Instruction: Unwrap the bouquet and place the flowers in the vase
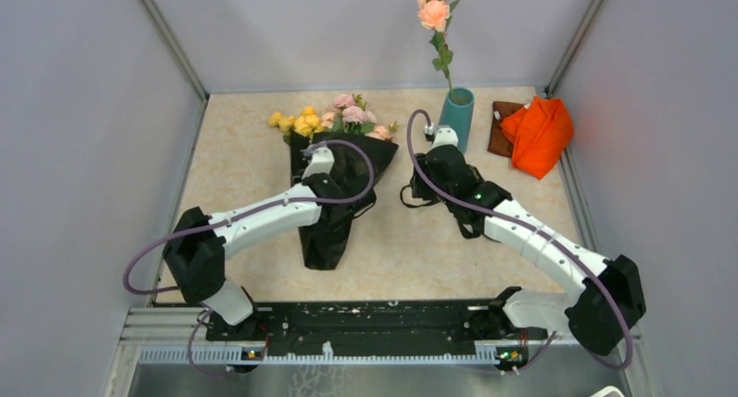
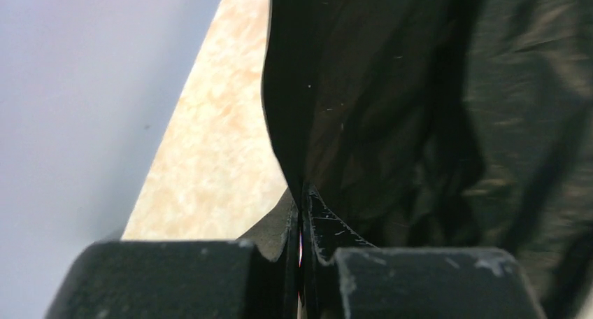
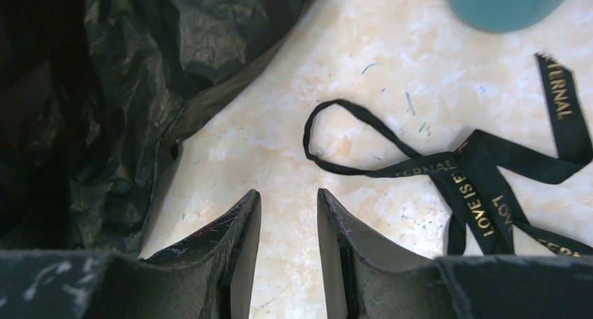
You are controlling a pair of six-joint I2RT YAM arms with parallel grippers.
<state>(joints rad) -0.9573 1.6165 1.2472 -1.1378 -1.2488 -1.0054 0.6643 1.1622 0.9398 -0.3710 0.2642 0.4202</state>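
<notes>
My left arm reaches forward from its base and bends in toward the middle of the table point(image 1: 252, 166), its wrist sitting over the bouquet point(image 1: 329, 232). My left gripper point(image 2: 302, 201) has its fingers pressed together, pinching an edge of the glossy black wrapping point(image 2: 391, 102), which rises from between them in creased folds.

The bouquet lies flat on the table with its narrow end toward me. The pink and yellow flowers point(image 1: 344, 117) fan out at the far end, near the back wall.

My right arm stretches from its base diagonally forward and to the left, elbow low, wrist close in front of the vase point(image 1: 456, 111). My right gripper point(image 3: 287, 196) points down at bare tabletop with its fingers apart and nothing between them. The wrapping lies to its left and a black ribbon point(image 3: 475, 182) with gold lettering lies loose to its right.

The blue vase stands upright at the back of the table, right of the flowers, holding one tall peach rose point(image 1: 432, 14). An orange cloth point(image 1: 538, 134) lies just to its right.
</notes>
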